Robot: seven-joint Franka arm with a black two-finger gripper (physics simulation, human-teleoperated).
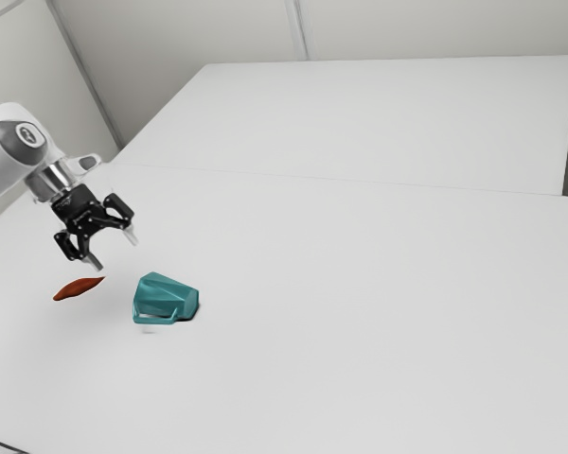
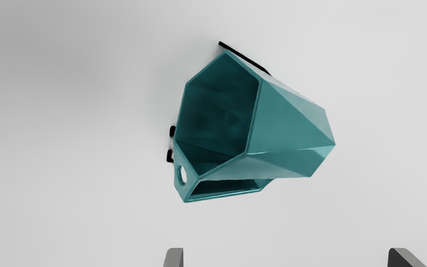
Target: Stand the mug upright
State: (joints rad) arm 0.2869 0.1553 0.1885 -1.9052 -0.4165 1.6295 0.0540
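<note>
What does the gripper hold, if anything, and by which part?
Nothing is held: the gripper is open, and the teal mug lies on its side, apart from it.

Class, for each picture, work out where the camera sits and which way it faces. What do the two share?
Exterior view: sits at the arm's side, looking down at a slant across the white tabletop to the teal faceted mug and a reddish-brown object; the white arm and black gripper enter from the view's left.
Wrist view: rides on the hand, looking past its own spread fingertips toward the tabletop and partly into the mug.
Shared: tabletop, fingertips and mug, lying on its side.
</note>
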